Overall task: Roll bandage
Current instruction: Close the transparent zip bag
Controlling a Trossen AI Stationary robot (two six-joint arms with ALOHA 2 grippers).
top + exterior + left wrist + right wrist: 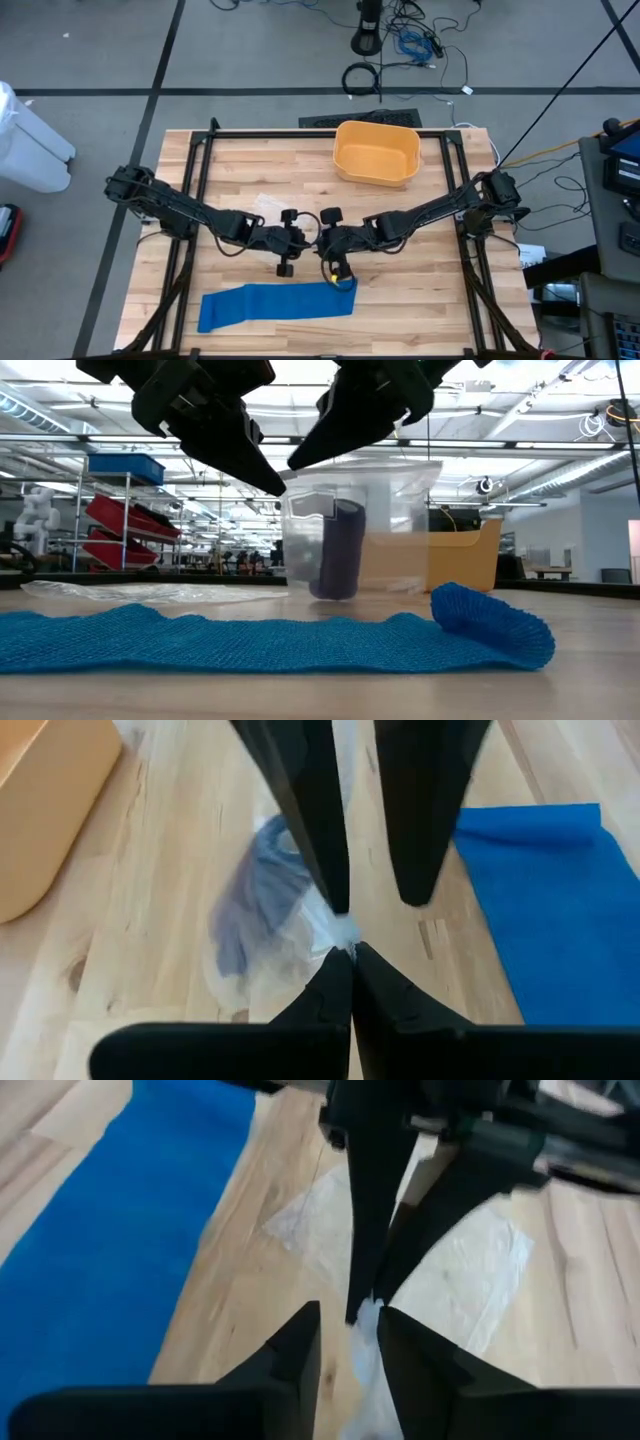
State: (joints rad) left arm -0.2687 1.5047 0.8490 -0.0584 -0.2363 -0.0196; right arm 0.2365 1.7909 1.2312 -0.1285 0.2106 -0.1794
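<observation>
A blue bandage (275, 304) lies flat along the table's near edge, its right end curled into a small roll (490, 622). Above the table's middle my two grippers meet over a clear plastic bag (385, 530) with a dark bandage roll (337, 550) standing inside. My left gripper (350, 952) is shut on the bag's top. My right gripper (348, 1338) is open, with its fingers on either side of that same top edge; I cannot tell whether they touch it. My left gripper pinches the bag's crumpled top edge (343, 930) between its two fingertips, slanting down from the table's left. The bag hangs upright below the fingers with the dark roll inside. Whether its bottom reaches the table cannot be told.
A yellow bin (376, 152) stands at the far middle of the table. A flat, clear plastic wrapper (470, 1270) lies on the wood left of the grippers. Black frame rails (195, 190) run along both sides.
</observation>
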